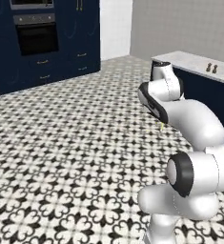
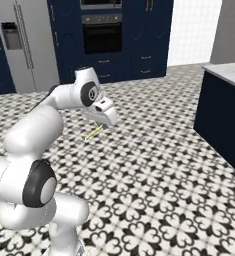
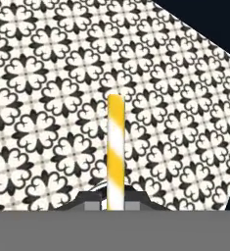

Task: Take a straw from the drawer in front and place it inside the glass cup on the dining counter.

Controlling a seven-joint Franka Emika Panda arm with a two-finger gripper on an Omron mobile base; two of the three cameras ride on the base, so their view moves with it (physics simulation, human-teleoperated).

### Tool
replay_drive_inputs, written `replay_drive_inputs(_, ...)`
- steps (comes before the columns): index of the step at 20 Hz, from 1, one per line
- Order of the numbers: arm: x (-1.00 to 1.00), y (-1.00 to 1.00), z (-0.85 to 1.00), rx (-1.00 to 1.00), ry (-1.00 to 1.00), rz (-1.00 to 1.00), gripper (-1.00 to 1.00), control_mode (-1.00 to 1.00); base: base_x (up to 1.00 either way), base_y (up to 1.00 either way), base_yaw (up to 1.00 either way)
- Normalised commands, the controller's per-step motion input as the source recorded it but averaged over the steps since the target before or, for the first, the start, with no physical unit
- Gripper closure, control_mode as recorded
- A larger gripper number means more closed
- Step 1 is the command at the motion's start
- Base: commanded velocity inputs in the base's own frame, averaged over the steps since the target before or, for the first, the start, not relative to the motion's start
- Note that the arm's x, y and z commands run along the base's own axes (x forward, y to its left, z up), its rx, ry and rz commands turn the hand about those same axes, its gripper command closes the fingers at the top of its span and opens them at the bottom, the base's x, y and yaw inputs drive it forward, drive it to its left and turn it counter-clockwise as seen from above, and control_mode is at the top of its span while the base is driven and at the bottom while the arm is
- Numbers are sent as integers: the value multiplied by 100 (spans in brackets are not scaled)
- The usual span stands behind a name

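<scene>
My gripper [image 3: 115,200] is shut on the straw [image 3: 115,147], a yellow-and-white striped stick that points away from the hand over the patterned floor. From the right base view the gripper [image 2: 103,125] hangs at mid height with the straw [image 2: 94,132] slanting down to the left. A short yellow tip of the straw [image 1: 161,126] peeks out from under the forearm. The dining counter [image 1: 194,61], marble on a navy base, stands to the right, and its corner [image 2: 229,75] is also in sight. The glass cup and the drawer are out of view.
Black-and-white tiled floor [image 1: 75,143] spreads wide between me and the far wall. Navy cabinets with a built-in oven [image 1: 36,35] line the back, beside a steel fridge [image 2: 24,45]. Two small brown items [image 1: 211,68] stand on the dining counter.
</scene>
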Motion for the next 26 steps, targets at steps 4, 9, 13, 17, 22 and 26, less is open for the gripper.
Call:
replay_drive_inputs(4, 0, 0, 0, 0, 0, 0, 100, 100, 100, 0, -39)
replay_drive_inputs(9, 0, 0, 0, 0, 0, 0, 100, 100, 100, 0, -34)
replay_drive_inputs(13, 0, 0, 0, 0, 0, 0, 100, 100, 100, 2, -33)
replay_drive_inputs(17, 0, 0, 0, 0, 0, 0, 100, 100, 100, 25, -33)
replay_drive_inputs(22, 0, 0, 0, 0, 0, 0, 100, 100, 100, 56, -34)
replay_drive_inputs(26, 0, 0, 0, 0, 0, 0, 100, 100, 100, 78, -37)
